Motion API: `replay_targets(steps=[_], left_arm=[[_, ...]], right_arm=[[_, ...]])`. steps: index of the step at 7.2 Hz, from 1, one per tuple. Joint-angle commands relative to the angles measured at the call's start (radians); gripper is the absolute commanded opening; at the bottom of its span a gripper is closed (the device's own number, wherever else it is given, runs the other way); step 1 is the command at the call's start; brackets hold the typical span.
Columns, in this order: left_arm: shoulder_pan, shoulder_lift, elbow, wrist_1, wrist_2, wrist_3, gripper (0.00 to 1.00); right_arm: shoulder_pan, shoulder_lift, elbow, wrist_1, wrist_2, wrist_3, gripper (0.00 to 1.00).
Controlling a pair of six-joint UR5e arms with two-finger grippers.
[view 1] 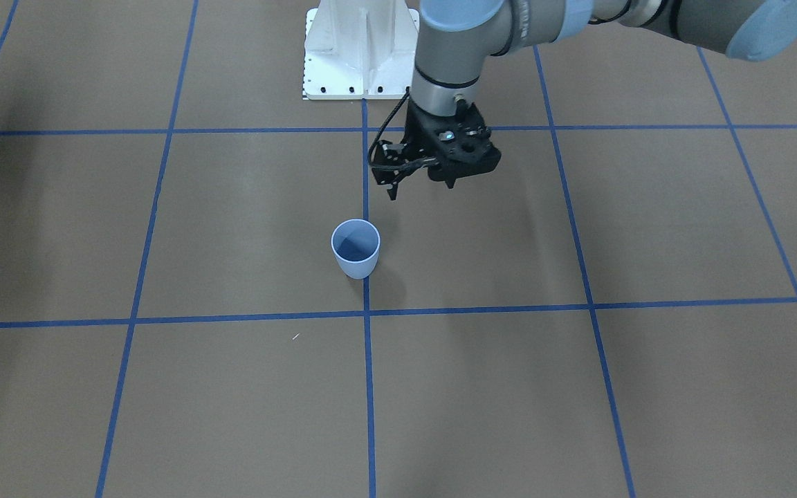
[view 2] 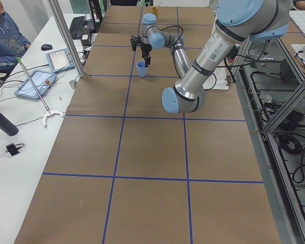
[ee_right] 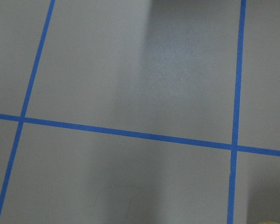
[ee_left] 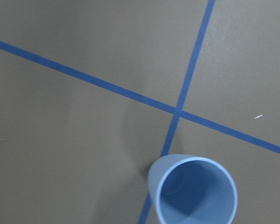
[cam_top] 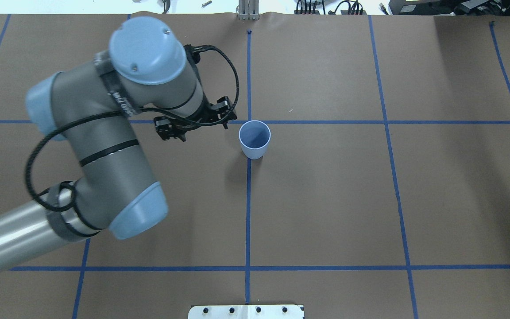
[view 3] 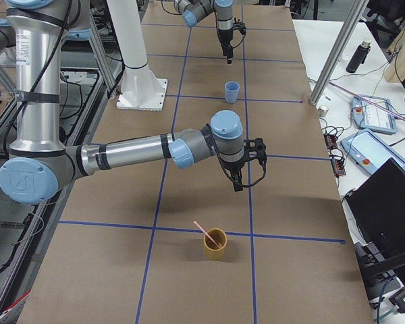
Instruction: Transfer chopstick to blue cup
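The blue cup (view 1: pixel 355 249) stands upright and empty on a blue tape line; it also shows in the overhead view (cam_top: pixel 254 139) and the left wrist view (ee_left: pixel 196 196). My left gripper (view 1: pixel 450 184) hovers beside it on my left, empty, its fingers spread wide open. The pink chopstick (view 3: pixel 204 231) leans in an orange cup (view 3: pixel 214 246) near the table's right end. My right gripper (view 3: pixel 237 183) hangs above the table between the two cups, apart from the chopstick. It shows only in the side view, and it is open.
The white robot base (view 1: pixel 360 48) stands at my edge of the table. Brown paper with blue tape lines (cam_top: pixel 248 199) covers the table. A metal post (view 3: pixel 331 61), tablets (view 2: pixel 35 81), a laptop (view 3: pixel 391 202) and a seated person (view 2: pixel 5 35) are on the operators' side.
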Motion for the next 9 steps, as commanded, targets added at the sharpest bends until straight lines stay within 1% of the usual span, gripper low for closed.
replay_targets(steps=[1, 2, 3, 4, 5, 6, 7, 8, 9], left_arm=[[-0.059, 0.126, -0.13, 0.037, -0.023, 0.128, 0.98], [-0.059, 0.13, -0.129, 0.035, -0.023, 0.128, 0.98], [-0.056, 0.13, -0.128, 0.035, -0.023, 0.128, 0.98], [-0.052, 0.13, -0.125, 0.035, -0.022, 0.127, 0.98], [-0.051, 0.13, -0.122, 0.034, -0.02, 0.127, 0.98], [-0.05, 0.13, -0.115, 0.034, -0.02, 0.127, 0.98], [-0.05, 0.13, -0.112, 0.032, -0.02, 0.127, 0.98], [-0.05, 0.13, -0.114, 0.032, -0.02, 0.127, 0.98], [-0.048, 0.13, -0.114, 0.032, -0.019, 0.125, 0.98]], right_arm=[[0.048, -0.071, 0.032, 0.007, 0.016, 0.006, 1.0], [0.11, -0.135, 0.034, 0.004, 0.031, -0.117, 1.0], [0.123, -0.193, 0.019, 0.007, 0.01, -0.191, 1.0], [0.123, -0.223, 0.014, 0.007, -0.002, -0.189, 0.99], [0.12, -0.229, -0.033, 0.01, -0.001, -0.189, 0.99], [0.12, -0.222, -0.049, 0.018, -0.007, -0.186, 0.98], [0.12, -0.229, -0.05, 0.018, -0.022, -0.186, 0.92], [0.12, -0.231, -0.063, 0.018, -0.022, -0.181, 0.7], [0.12, -0.231, -0.067, 0.018, -0.022, -0.178, 0.3]])
